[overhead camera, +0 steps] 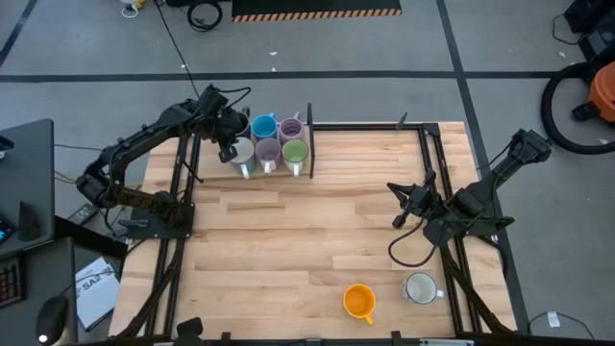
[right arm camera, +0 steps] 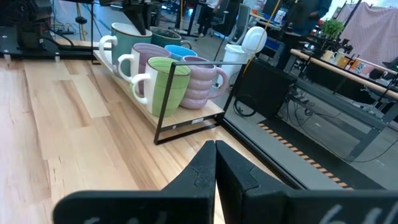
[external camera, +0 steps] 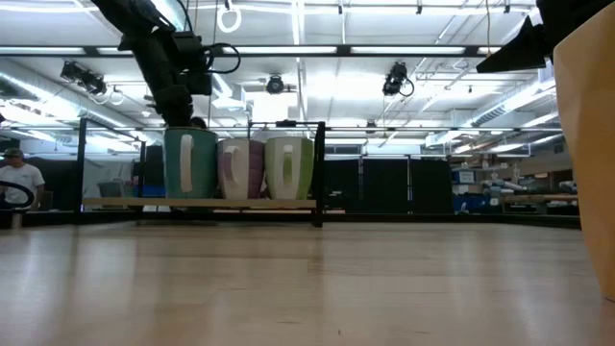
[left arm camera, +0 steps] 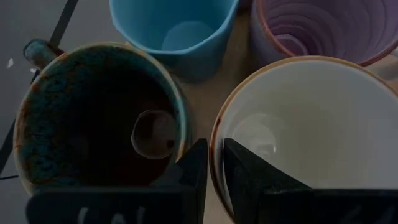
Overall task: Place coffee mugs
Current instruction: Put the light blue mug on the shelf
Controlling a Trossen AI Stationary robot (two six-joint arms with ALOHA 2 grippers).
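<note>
L gripper (overhead camera: 229, 146): over back-left rack, fingers a narrow gap apart astride rim of teal mug with white inside (left arm camera: 311, 130); can't tell if gripping.
Rack mugs: dark brown mug (left arm camera: 93, 118), blue mug (overhead camera: 263, 127), lilac mug (overhead camera: 291, 128), second lilac mug (overhead camera: 268, 151), green mug (overhead camera: 295, 152), teal mug.
R gripper (overhead camera: 400, 204): right of table middle, fingers closed, holds nothing.
Loose: orange mug (overhead camera: 358, 301), white mug (overhead camera: 420, 287), near front edge.
</note>
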